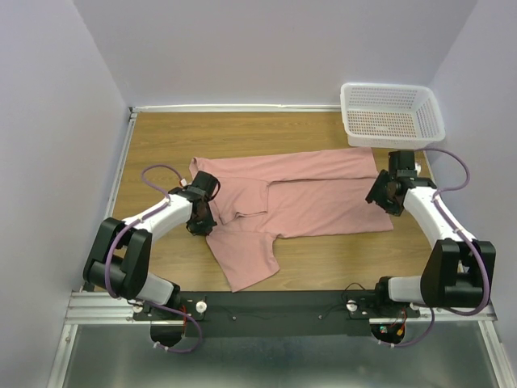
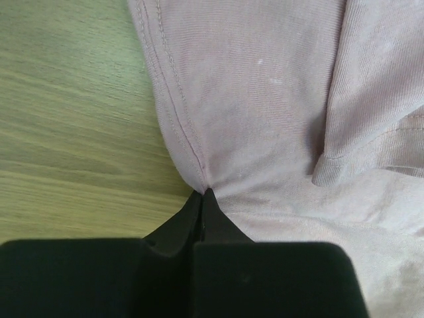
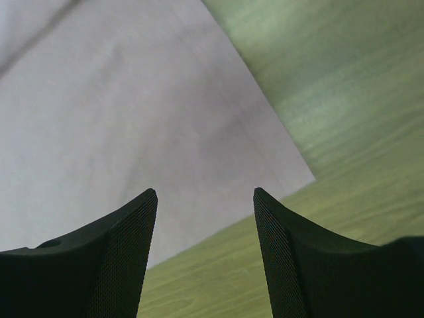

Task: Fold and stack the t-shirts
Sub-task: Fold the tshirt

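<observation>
The wooden table (image 1: 323,267) fills the middle of the top view, closed in by pale walls. A dusty pink t-shirt (image 1: 315,194) is spread across the centre of that frame, from centre-left to centre-right. Its upper part is laid over the lower in a long fold, and one loose flap is seen reaching down toward the lower centre-left. A white plastic mesh basket (image 1: 386,86) is set at the upper right of the frame, just beyond the shirt's upper right corner.

The left end effector (image 1: 202,218) is placed at the shirt's left edge. In the left wrist view its black fingers are pressed together at the lower centre (image 2: 204,193), and the stitched edge of the t-shirt (image 2: 265,99) is pinched between their tips — the cloth is drawn into fine puckers that run to that point. Bare table (image 2: 73,119) is shown at the left of that frame.

The right end effector (image 1: 386,194) is held at the shirt's right edge. In the right wrist view its fingers are spread apart (image 3: 205,193) with nothing gripped between them. The t-shirt (image 3: 119,99) fills the upper left of that frame, its corner is seen at centre-right, and table (image 3: 344,99) fills the rest.
</observation>
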Available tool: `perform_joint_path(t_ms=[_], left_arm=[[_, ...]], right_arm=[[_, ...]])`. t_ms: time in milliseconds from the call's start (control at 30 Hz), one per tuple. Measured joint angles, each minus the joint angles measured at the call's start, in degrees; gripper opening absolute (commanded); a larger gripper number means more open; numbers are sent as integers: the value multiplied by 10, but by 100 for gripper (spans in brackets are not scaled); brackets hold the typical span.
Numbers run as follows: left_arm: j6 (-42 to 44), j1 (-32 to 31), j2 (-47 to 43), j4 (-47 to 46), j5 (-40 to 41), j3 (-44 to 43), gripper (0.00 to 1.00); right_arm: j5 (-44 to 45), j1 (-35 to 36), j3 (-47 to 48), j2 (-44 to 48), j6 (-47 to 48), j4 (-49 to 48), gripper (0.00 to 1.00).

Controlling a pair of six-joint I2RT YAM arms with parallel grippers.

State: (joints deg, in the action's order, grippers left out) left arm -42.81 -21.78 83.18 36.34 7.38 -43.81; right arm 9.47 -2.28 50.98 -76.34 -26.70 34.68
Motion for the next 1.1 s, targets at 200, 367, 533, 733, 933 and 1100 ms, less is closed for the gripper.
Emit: perform_joint_path(t_ms=[200, 367, 533, 733, 933, 1100], left_arm=[[17, 0, 0, -5, -10, 0, 0], [24, 0, -1, -19, -26, 1, 0], [25, 0, -1, -26, -33, 1, 0], [25, 0, -1, -26, -33, 1, 0], [24, 0, -1, -26, -33, 1, 0], [25, 0, -1, -25, -33, 1, 0]], right_arm=[[4, -41, -24, -19, -24, 33, 61], [3, -98, -55, -37, -32, 40, 58], [2, -125, -75, -37, -33, 38, 54], [-15, -131, -95, -46, -38, 10, 52], [-20, -135, -96, -46, -37, -3, 50], [-26, -135, -96, -38, -39, -13, 49]])
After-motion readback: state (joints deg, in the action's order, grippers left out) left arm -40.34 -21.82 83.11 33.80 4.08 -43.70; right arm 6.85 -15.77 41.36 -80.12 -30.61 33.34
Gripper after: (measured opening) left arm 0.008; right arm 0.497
